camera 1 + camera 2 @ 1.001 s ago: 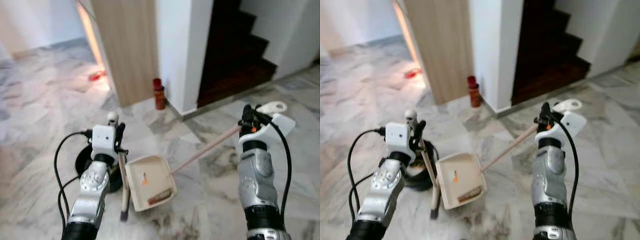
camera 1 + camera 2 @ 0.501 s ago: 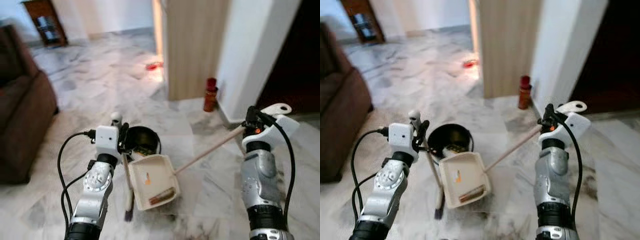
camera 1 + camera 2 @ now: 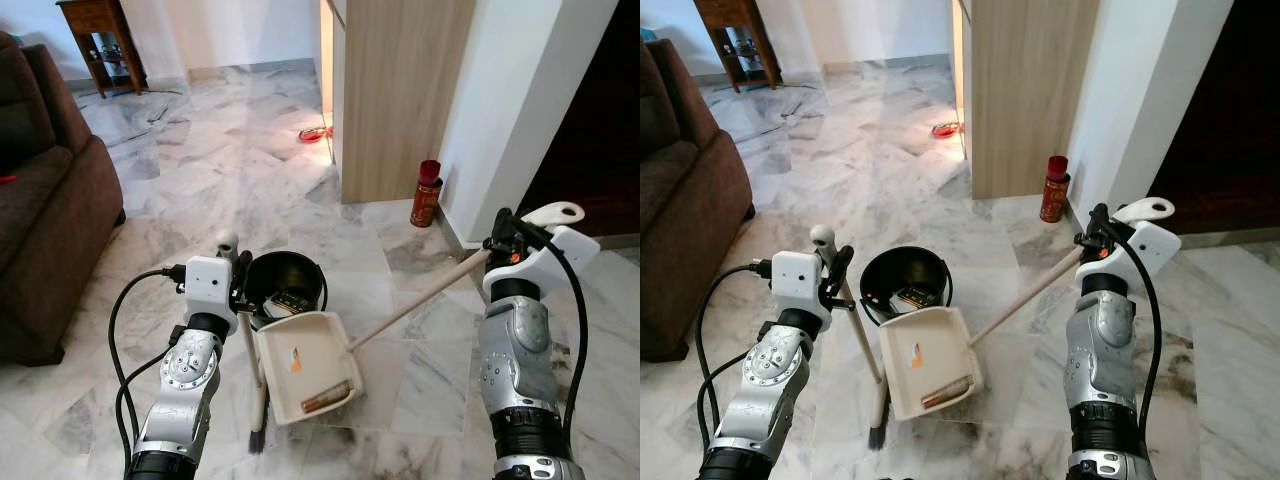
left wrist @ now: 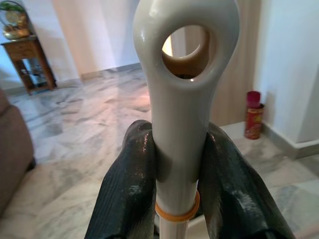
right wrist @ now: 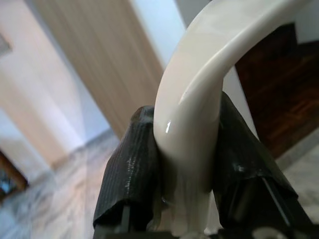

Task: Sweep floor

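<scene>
A cream dustpan (image 3: 305, 365) hangs between my arms, holding an orange scrap (image 3: 294, 358) and a brown piece (image 3: 327, 402). Its long pale handle (image 3: 420, 300) runs up to my right gripper (image 3: 503, 240), which is shut on the looped end (image 5: 199, 99), with a black finger (image 5: 129, 169) on each side. My left gripper (image 3: 240, 285) is shut on the top of a small broom (image 3: 252, 360). The broom's bristles (image 3: 257, 435) reach the floor beside the pan, and its eyelet tip (image 4: 179, 99) stands just above the fingers (image 4: 127, 194). A black bin (image 3: 285, 285) with rubbish in it sits just beyond the pan.
A brown sofa (image 3: 45, 200) stands on the left and a small wooden table (image 3: 100, 40) at the far back. A wooden panel (image 3: 400, 90) and a white wall rise ahead, with a red can (image 3: 427, 193) at their foot. A dark stairwell (image 3: 590, 130) lies to the right. A red object (image 3: 315, 133) lies on the marble floor.
The camera has swung left, bringing the sofa and side table into view. The bin now shows beyond the dustpan. Both grippers keep their holds.
</scene>
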Controlling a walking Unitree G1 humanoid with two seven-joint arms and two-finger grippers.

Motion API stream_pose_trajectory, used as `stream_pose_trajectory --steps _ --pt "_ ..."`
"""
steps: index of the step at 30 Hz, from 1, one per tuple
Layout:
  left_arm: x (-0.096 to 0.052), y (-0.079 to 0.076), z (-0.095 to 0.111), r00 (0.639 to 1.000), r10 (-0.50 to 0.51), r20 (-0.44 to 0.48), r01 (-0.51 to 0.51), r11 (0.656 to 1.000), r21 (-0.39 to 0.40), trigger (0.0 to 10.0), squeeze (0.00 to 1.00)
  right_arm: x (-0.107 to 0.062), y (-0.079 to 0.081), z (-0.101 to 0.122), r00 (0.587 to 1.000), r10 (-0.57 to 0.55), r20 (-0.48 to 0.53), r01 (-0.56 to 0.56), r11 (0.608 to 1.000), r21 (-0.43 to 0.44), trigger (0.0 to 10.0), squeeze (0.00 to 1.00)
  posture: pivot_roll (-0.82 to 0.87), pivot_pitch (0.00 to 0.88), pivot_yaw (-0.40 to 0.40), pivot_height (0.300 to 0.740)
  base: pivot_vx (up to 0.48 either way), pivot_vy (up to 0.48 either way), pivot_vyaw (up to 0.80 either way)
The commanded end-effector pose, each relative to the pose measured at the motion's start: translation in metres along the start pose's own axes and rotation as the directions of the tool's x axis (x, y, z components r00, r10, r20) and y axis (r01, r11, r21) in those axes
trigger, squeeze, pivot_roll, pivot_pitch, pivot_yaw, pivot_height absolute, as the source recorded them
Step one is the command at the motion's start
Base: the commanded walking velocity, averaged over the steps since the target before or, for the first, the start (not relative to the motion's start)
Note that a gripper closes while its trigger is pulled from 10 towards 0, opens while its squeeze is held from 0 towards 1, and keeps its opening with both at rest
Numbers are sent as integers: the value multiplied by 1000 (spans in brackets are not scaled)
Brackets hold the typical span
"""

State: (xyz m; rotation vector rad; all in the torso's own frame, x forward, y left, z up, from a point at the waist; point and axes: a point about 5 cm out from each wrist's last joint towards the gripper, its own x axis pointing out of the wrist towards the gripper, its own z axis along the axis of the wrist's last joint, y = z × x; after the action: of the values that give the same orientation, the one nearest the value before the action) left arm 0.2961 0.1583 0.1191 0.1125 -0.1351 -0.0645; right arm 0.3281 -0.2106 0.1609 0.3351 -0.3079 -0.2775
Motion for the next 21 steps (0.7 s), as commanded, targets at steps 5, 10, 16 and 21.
stream_pose_trajectory --steps 5,10,16,21 --pt "-8 28 0 991 135 6 -135 986 96 10000 0 13 19 41 982 24 189 -42 995 91 10000 0 16 0 63 740 0 0 0" --pt "-16 44 -7 972 235 -3 -233 962 144 10000 0 14 23 44 979 26 200 -47 994 102 10000 0 19 0 62 740 0 0 0" --pt "-26 57 -10 955 296 -2 -290 937 192 10000 0 14 25 45 980 35 197 -57 993 105 10000 0 20 0 61 740 0 0 0" --pt "-26 57 -7 958 285 22 -283 932 225 10000 0 14 26 46 979 40 201 -62 993 104 10000 0 21 0 60 740 0 0 0"
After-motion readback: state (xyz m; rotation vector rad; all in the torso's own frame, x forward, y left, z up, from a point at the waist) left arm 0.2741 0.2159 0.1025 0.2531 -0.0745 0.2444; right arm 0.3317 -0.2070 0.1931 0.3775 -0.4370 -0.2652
